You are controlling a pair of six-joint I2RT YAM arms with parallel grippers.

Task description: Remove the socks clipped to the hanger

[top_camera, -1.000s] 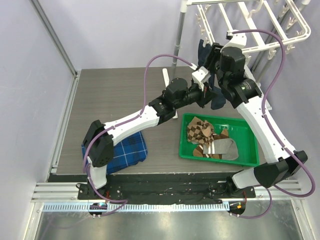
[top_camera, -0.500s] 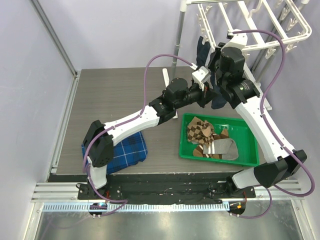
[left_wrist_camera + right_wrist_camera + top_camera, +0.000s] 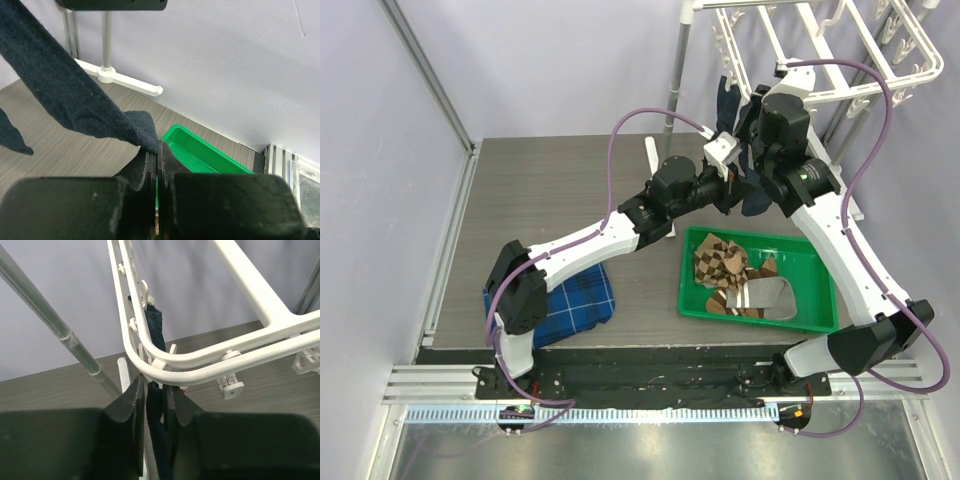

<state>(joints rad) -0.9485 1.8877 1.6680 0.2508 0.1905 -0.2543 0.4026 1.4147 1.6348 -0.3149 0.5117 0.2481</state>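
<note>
A plain dark navy sock (image 3: 757,200) hangs from a clip at the near corner of the white hanger (image 3: 775,38). My left gripper (image 3: 732,190) is shut on the sock's loose lower end; in the left wrist view the sock (image 3: 65,90) runs up and left from my left gripper (image 3: 158,146). My right gripper (image 3: 745,112) is right under the hanger's corner (image 3: 250,282). In the right wrist view my right gripper (image 3: 156,385) is closed around the sock's top (image 3: 159,440) just below the clip. A second navy sock (image 3: 154,322) is clipped farther along the frame.
A green tray (image 3: 800,265) on the table's near right holds a brown argyle sock (image 3: 720,262), a grey sock (image 3: 770,295) and a striped one. A folded blue plaid cloth (image 3: 565,300) lies near left. The metal pole stand (image 3: 677,70) rises behind the grippers.
The right gripper and the hanger's corner have barely moved. The left gripper keeps its hold on the sock's end.
</note>
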